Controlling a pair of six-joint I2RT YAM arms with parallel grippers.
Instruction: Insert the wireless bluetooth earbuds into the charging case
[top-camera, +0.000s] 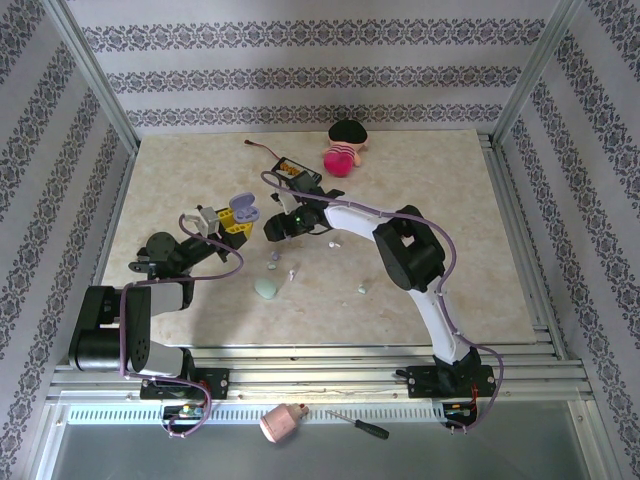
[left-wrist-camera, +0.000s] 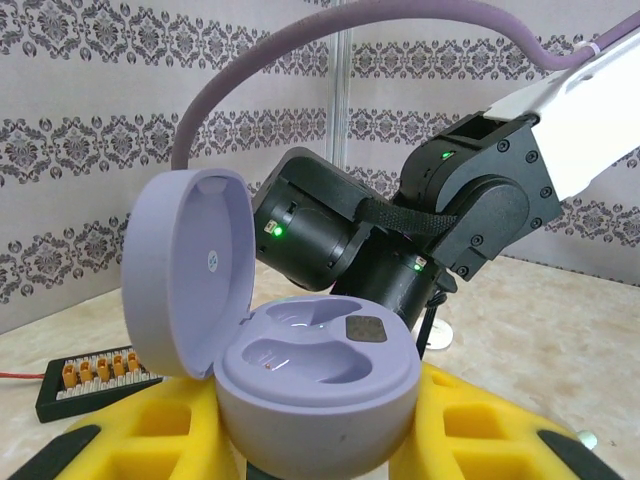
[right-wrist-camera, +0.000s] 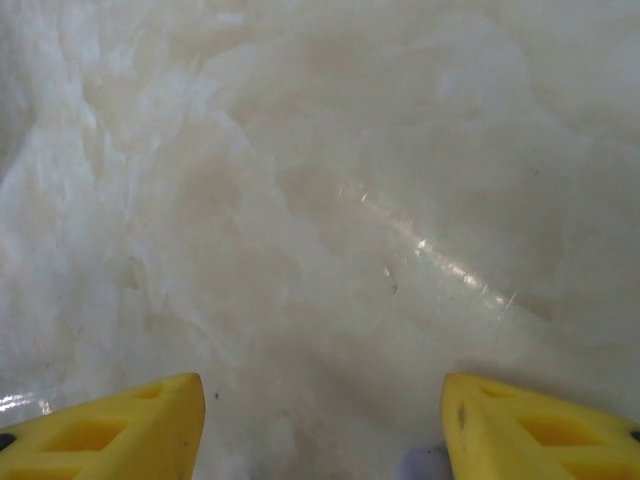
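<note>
Left gripper (top-camera: 228, 224) clamps the lavender charging case (left-wrist-camera: 320, 370), lid raised. Right gripper (right-wrist-camera: 320, 400) sits just beside the case, fingers spread. Earbuds (top-camera: 293, 270) lie near the case.

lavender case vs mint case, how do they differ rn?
The lavender case is open, lid hinged up, wells looking empty; the mint case looks shut. The lavender case is held in the left gripper; the mint case lies loose on the table. Both are rounded pastel pebbles.

pink plush toy (top-camera: 343, 155): far edge of table (top-camera: 480, 260) | screwdriver (top-camera: 358, 424): near rail | connector strip (left-wrist-camera: 95, 377): on table
</note>
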